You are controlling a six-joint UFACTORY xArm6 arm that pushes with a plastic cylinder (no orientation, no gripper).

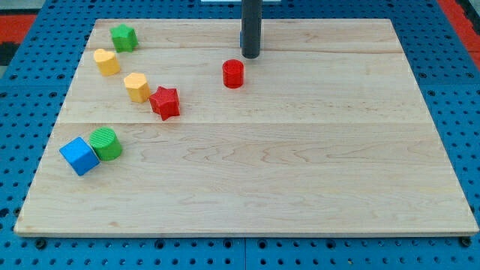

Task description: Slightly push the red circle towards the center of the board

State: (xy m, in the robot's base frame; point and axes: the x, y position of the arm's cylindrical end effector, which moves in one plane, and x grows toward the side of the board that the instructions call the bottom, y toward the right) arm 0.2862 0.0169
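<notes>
**Tip just above red circle, upper centre**

My tip [250, 56] sits near the red circle [233, 73], just up-right of it; contact unclear. No gripper on the rod; its upper end is cut off at the frame's top. Red star [165, 102] touches a yellow block [136, 86], shape hard to read. Wooden board [300, 172].

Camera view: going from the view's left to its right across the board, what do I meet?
Blue cube → yellow block → green star-like block → yellow hexagon → red star → red circle → my tip.
</notes>
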